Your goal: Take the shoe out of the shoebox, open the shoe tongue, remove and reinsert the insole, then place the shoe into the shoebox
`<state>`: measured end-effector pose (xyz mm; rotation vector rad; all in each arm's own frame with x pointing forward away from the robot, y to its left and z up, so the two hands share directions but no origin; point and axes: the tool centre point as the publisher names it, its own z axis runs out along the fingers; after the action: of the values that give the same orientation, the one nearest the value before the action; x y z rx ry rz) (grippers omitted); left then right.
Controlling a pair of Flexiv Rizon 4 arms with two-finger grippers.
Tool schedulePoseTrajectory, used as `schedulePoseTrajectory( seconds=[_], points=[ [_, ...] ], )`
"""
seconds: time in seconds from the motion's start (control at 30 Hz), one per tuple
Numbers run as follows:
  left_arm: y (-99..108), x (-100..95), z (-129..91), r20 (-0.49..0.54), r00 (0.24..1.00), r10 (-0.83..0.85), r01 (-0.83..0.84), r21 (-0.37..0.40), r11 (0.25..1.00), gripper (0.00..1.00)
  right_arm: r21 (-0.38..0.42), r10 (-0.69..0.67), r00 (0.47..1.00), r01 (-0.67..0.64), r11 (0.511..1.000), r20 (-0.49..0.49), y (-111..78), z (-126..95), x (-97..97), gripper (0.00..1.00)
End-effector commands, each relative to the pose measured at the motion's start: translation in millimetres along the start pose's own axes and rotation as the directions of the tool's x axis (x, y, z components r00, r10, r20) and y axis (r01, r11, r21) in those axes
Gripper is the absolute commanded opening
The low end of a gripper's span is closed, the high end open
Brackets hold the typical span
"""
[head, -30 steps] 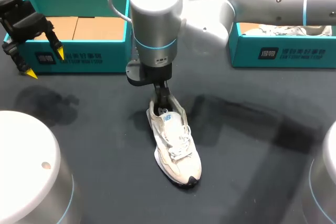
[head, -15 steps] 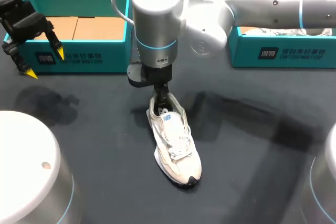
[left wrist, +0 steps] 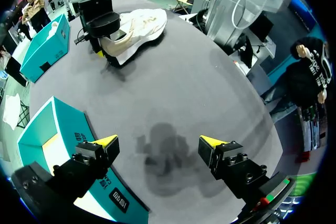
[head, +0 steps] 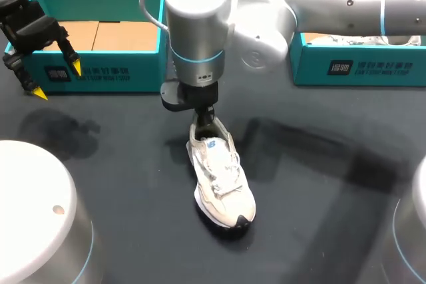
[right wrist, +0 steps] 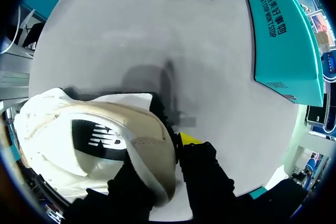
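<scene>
While right pincer pinches shoe heel, left pincer hangs spread beside shoebox holding cardboard.

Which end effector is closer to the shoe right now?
Right. The right end effector grips the shoe at its heel, one finger inside, one outside. The left end effector hangs open in front of the left shoebox, well away from the shoe.
</scene>
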<state>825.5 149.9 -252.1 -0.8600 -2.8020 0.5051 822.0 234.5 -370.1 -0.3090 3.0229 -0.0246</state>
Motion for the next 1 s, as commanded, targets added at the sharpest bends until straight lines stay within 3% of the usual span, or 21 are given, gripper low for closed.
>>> schedulePoseTrajectory(
  seconds=[0.03, 0.3, 0.5, 1.0],
  points=[
    [-0.1, 0.6, -0.2, 0.000, 1.000, 0.000, 0.000, -0.003, 1.000, 1.00, 0.028, 0.016, 1.000, -0.017, 0.999, 0.023, -8.0, -31.2, 6.6, 0.00],
    [-0.1, 0.6, -0.2, 0.000, 1.000, 0.000, 0.000, -0.003, 1.000, 1.00, 0.082, 0.080, 0.993, -0.088, 0.993, 0.089, -34.2, -86.1, 4.1, 0.00],
    [-0.1, 0.6, -0.2, 0.000, 1.000, 0.000, 0.000, -0.003, 1.000, 1.00, 0.093, 0.150, 0.976, -0.167, 0.982, 0.160, -61.7, -133.9, -8.9, 0.00],
    [-0.1, 0.6, -0.2, 0.000, 1.000, 0.000, 0.000, -0.003, 1.000, 1.00, 0.093, 0.150, 0.976, -0.167, 0.982, 0.160, -61.7, -133.9, -8.9, 0.00]
  ],
)
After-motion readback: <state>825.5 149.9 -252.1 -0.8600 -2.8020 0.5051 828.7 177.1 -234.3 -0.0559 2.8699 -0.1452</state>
